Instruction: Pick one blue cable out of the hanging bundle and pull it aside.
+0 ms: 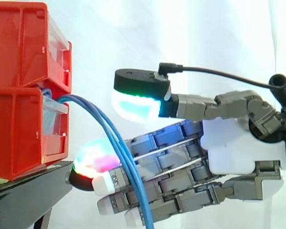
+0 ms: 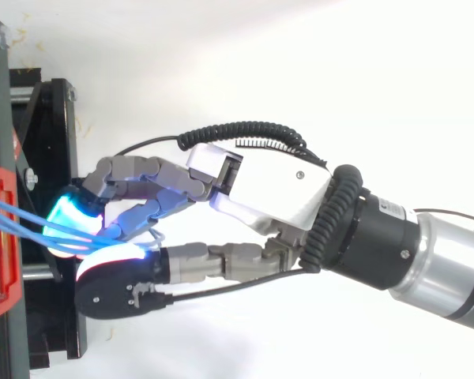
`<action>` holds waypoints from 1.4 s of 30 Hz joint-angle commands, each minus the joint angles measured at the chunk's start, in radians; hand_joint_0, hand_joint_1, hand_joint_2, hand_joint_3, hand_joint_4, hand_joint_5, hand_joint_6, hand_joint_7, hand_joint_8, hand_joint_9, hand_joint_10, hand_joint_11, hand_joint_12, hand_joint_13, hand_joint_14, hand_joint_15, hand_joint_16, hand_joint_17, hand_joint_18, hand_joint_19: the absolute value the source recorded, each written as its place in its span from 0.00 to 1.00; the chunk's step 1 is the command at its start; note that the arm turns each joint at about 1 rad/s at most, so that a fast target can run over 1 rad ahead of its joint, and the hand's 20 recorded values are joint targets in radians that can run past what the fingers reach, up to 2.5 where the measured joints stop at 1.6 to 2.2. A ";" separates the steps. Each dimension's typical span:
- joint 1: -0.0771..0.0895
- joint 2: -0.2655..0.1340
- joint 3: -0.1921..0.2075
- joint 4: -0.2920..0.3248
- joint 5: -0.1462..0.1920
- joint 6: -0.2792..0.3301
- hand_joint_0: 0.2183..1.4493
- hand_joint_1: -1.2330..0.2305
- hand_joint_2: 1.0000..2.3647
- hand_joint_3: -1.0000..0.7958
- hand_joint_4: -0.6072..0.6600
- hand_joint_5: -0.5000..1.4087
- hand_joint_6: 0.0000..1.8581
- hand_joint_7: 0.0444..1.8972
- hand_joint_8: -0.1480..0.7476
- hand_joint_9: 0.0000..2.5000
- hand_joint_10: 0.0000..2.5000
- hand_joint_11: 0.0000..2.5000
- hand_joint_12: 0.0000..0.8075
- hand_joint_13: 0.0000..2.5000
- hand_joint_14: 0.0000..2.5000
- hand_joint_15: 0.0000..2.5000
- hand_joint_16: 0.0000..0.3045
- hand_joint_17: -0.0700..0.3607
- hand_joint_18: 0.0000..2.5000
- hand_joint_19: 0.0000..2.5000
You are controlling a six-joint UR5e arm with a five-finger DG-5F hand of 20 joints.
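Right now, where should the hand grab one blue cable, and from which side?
Probably the upper arc of a blue cable, just outside the lower red bin, where the strands spread a little. Lower down they bunch together. Come from the open side away from the bins, where the hand is.

Red bins (image 1: 24, 57): glossy hard plastic w/ clear plastic fronts. Blue cables (image 1: 121, 148): smooth, slightly shiny jackets. Hand (image 1: 233, 148): matt grey plastic links, smooth white palm shell; stand (image 1: 38, 188) glossy black.
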 commanded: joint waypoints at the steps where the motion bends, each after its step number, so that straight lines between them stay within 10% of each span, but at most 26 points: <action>1: 0.004 0.011 0.002 -0.009 -0.001 -0.002 0.29 0.40 0.01 0.40 0.63 0.22 0.40 0.49 0.46 0.30 0.00 0.02 0.45 0.16 0.00 0.06 0.18 0.45 0.10 0.19; 42: -0.003 0.031 0.028 -0.066 -0.002 0.004 0.29 0.34 0.01 0.42 0.63 0.21 0.49 0.41 0.49 0.40 0.00 0.11 0.51 0.29 0.01 0.15 0.20 0.48 0.24 0.25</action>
